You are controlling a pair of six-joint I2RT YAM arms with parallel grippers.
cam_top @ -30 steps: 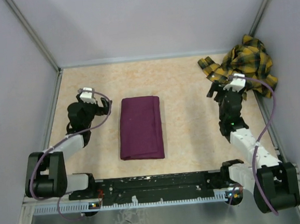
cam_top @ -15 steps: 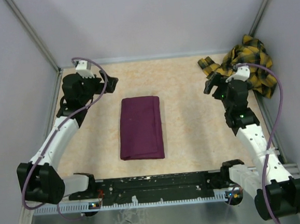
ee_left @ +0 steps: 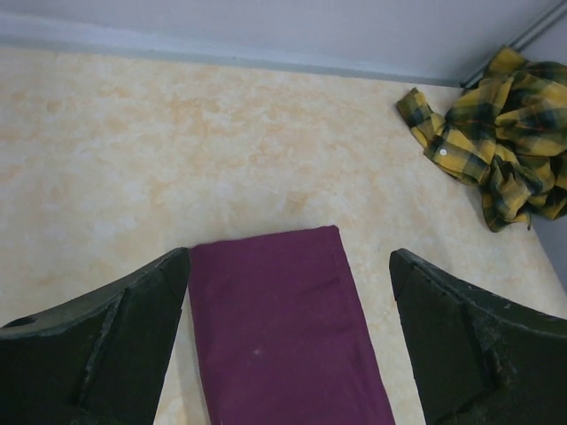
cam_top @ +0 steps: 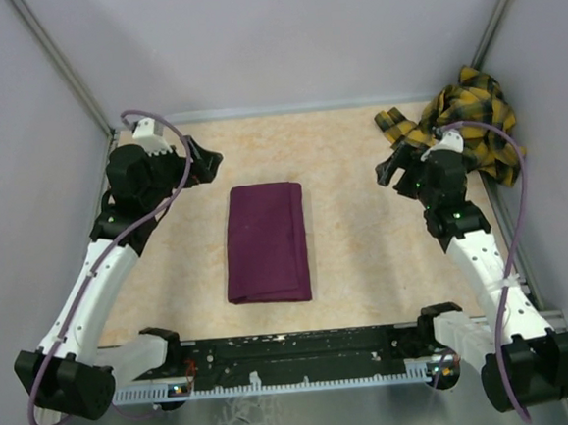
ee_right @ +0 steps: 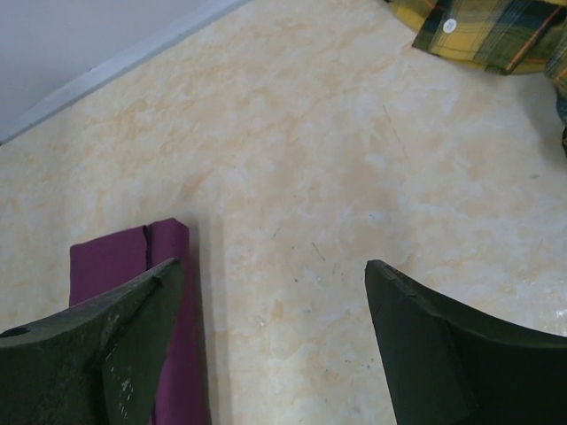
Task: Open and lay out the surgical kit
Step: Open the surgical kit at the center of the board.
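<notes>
I am holding my left pincer (cam_top: 204,163) above the far left part of the pale beige mottled surface (cam_top: 354,227), its jaws spread wide and gripping nothing. The dark purple cloth wrap of the surgical kit (cam_top: 266,241) is lying flat a little left of the middle of the surface, folded shut into a neat rectangle with its long sides running from near to far. It is sitting between my two arms and touching neither. Through my left wrist camera I am seeing the far end of the wrap (ee_left: 283,328) showing between my two dark fingers (ee_left: 133,336). I am keeping my right pincer (cam_top: 387,170) wide open and empty too, hovering at the far right, well apart from the wrap and just beside a crumpled yellow and black plaid shirt (cam_top: 464,120) that is lying in the far right corner. My right wrist camera is catching one far corner of the wrap (ee_right: 124,266) beside my left-hand finger (ee_right: 106,354), and the shirt's edge (ee_right: 478,31) at the top right
</notes>
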